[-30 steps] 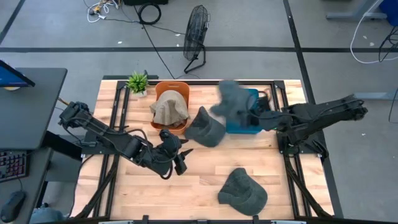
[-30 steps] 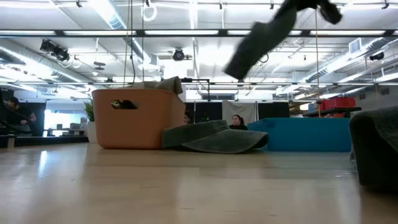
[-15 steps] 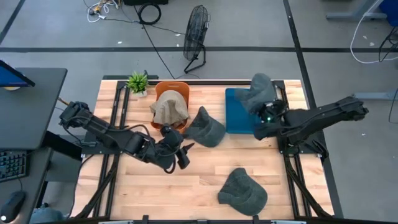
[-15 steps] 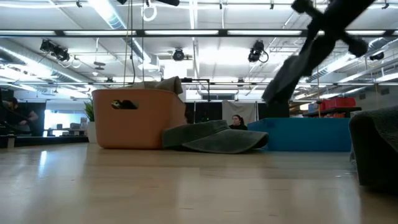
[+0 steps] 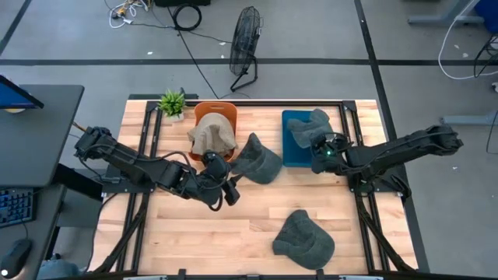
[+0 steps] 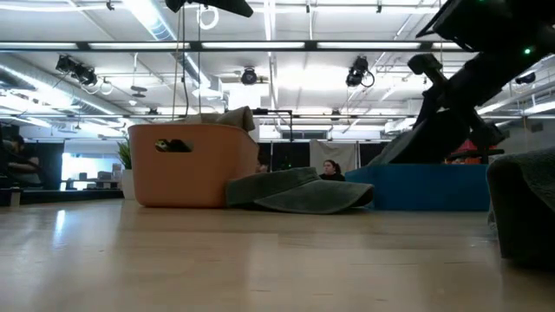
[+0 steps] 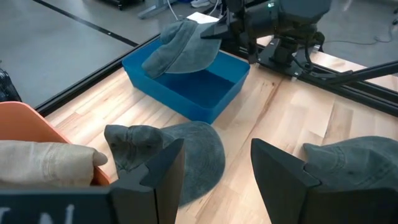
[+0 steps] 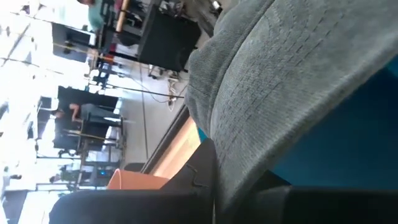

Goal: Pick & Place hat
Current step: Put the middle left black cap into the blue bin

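1. Right gripper [image 5: 317, 148] pinches a grey hat [image 5: 309, 127] over the blue bin [image 5: 292, 152], upper right of centre.
2. Left gripper [image 5: 231, 189] hangs part open, empty, at centre.
3. Three grey hats, one tan hat [image 5: 212, 134] in the orange bin [image 5: 211, 109].

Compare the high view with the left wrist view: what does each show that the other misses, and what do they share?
Only the high view shows the small plant, the floor fan and the whole left arm.

Only the left wrist view shows the left gripper open beside the middle cap, and the blue bin's hollow inside.

Both show the right gripper holding a grey cap over the blue bin, the tan cap in the orange bin, and the near cap.
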### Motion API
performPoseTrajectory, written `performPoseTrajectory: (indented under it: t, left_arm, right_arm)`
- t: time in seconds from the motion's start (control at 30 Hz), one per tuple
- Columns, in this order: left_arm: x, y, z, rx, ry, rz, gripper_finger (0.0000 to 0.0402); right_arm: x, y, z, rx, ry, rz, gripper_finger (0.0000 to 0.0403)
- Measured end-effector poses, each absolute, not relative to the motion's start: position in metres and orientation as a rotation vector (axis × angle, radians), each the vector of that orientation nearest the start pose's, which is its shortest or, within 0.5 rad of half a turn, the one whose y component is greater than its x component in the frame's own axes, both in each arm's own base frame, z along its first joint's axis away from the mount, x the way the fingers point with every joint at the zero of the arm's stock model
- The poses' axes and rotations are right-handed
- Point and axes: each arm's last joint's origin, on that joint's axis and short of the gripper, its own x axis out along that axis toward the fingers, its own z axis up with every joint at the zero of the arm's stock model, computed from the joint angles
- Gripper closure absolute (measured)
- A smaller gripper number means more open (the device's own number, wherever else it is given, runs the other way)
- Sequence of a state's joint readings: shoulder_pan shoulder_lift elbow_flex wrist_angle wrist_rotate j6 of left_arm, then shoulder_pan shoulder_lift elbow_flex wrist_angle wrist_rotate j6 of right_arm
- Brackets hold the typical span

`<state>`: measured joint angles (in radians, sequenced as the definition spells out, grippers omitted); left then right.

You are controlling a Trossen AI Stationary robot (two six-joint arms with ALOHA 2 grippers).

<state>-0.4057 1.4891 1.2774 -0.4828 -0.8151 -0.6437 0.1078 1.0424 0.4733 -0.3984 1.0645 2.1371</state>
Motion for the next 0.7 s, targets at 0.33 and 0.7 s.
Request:
performPoseTrajectory:
  t: [0.33, 0.7]
  left_arm:
    - [0.3, -0.106, 0.318, -0.216, 0.418, 0.551, 0.0213]
    - [0.3, -0.106, 0.318, -0.215, 0.419, 0.551, 0.0213]
  right_arm:
    - [0.174, -0.021, 0.18, 1.369, -0.285, -1.294, 0.0361]
    - [0.177, -0.027, 0.181, 1.395, -0.287, -1.29, 0.0287]
